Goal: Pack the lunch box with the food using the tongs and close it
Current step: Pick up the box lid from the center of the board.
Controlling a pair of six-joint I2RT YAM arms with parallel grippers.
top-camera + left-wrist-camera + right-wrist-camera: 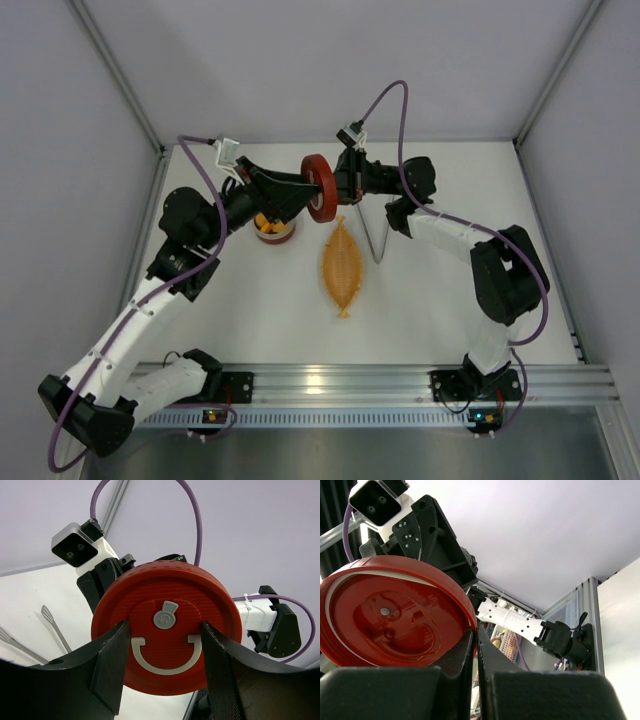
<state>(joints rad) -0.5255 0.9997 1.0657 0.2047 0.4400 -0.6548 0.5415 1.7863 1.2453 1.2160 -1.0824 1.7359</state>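
Note:
The lunch box's round red lid [319, 188] hangs on edge in the air between both grippers, above the back of the table. My left gripper [303, 190] is shut on the lid's raised centre [167, 645], one finger on each side of the white mark. My right gripper [336, 187] pinches the lid's rim [476, 632] from the other side, facing the lid's underside [390, 620]. The open lunch box [273, 231] stands below the left gripper with orange food [265, 223] inside, partly hidden by the arm. The silver tongs [375, 236] lie on the table right of the orange tray.
An orange leaf-shaped tray [341, 265] lies mid-table. The tongs' tips [51, 624] show on the white table in the left wrist view. White walls with metal posts enclose the table on three sides.

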